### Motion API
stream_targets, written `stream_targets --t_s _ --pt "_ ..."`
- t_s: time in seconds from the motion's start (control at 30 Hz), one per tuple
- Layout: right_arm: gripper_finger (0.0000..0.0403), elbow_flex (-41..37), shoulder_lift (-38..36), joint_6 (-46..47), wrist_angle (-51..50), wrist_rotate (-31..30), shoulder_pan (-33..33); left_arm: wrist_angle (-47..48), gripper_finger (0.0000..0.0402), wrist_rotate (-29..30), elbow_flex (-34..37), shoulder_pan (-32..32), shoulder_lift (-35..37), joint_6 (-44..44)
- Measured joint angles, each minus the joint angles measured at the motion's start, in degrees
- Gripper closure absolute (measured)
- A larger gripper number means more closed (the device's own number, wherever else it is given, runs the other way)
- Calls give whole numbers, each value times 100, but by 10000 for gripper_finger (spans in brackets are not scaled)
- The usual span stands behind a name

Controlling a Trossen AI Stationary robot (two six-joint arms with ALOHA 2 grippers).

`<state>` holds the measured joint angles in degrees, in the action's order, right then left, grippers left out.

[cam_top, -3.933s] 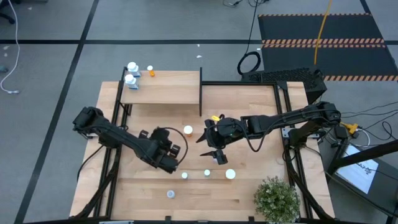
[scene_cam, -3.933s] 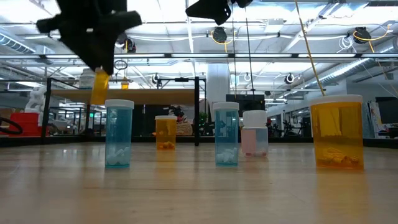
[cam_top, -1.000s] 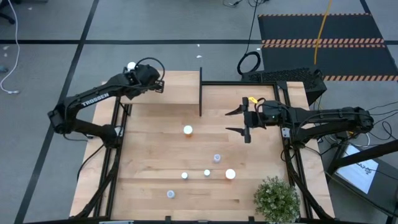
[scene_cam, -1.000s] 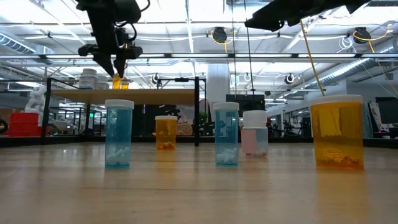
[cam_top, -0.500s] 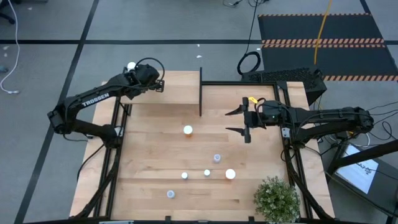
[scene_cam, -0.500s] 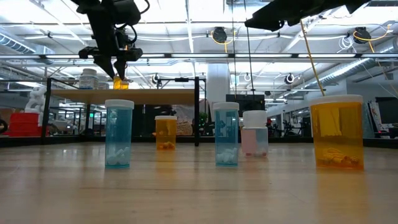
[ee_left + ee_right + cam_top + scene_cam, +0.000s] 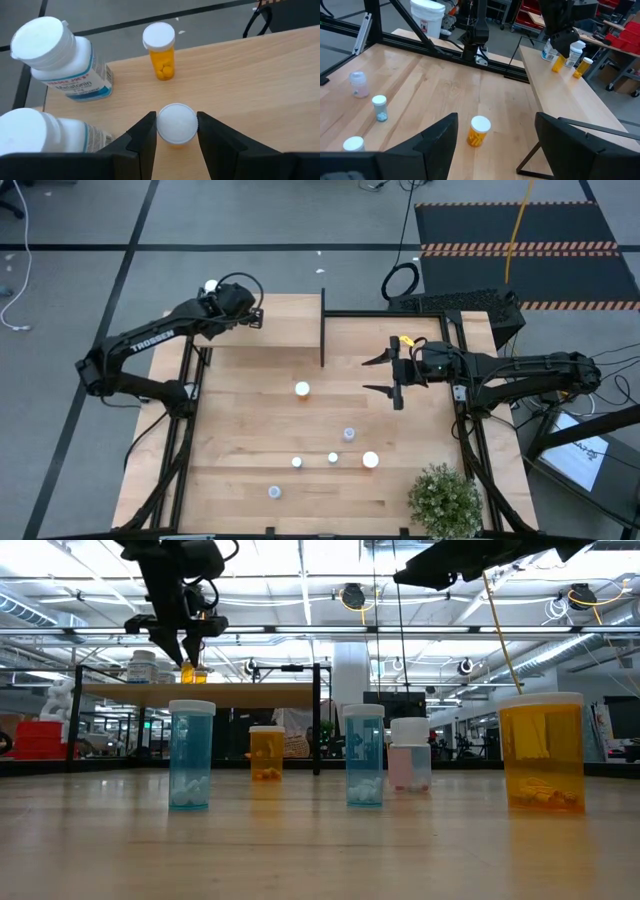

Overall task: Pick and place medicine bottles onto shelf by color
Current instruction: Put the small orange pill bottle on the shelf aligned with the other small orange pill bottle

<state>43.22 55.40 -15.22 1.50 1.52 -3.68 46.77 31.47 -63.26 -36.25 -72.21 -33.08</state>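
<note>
My left gripper (image 7: 248, 316) is over the far left end of the light-wood shelf (image 7: 285, 332), shut on a small orange bottle with a white cap (image 7: 176, 123). Next to it on the shelf stand another orange bottle (image 7: 160, 50) and two white bottles (image 7: 57, 57) (image 7: 35, 135). My right gripper (image 7: 384, 376) hangs open and empty above the table, right of the shelf's black upright panel (image 7: 322, 328). Several more bottles stand on the tabletop, among them an orange one (image 7: 302, 389) and a bluish one (image 7: 348, 434). My left gripper pinches the orange bottle's white cap (image 7: 162, 125) between its two fingers, one on each side. The fingers come from above, pointing down. The bottle stands upright, and its amber body (image 7: 193, 674) reaches down to the shelf top.
A green potted plant (image 7: 443, 498) stands at the near right corner. Bottles stand in a loose row near the table's front (image 7: 297, 462) (image 7: 333, 457) (image 7: 370, 460) (image 7: 274, 492). The shelf's middle and right part (image 7: 290, 320) is bare wood.
</note>
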Motion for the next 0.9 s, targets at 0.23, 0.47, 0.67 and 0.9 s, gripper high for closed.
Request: stream_targets --t_s 0.23,0.47,0.67,0.9 --pt "145 0 0 0 0 0 0 -16 263 12 2 -2 209 2" --pt "145 0 0 0 0 0 0 -24 223 25 2 -4 235 24" --pt "145 2 0 15 0 0 2 -49 207 46 2 -4 162 120" --pt "145 2 1 15 0 0 2 -177 221 -28 2 199 162 715"
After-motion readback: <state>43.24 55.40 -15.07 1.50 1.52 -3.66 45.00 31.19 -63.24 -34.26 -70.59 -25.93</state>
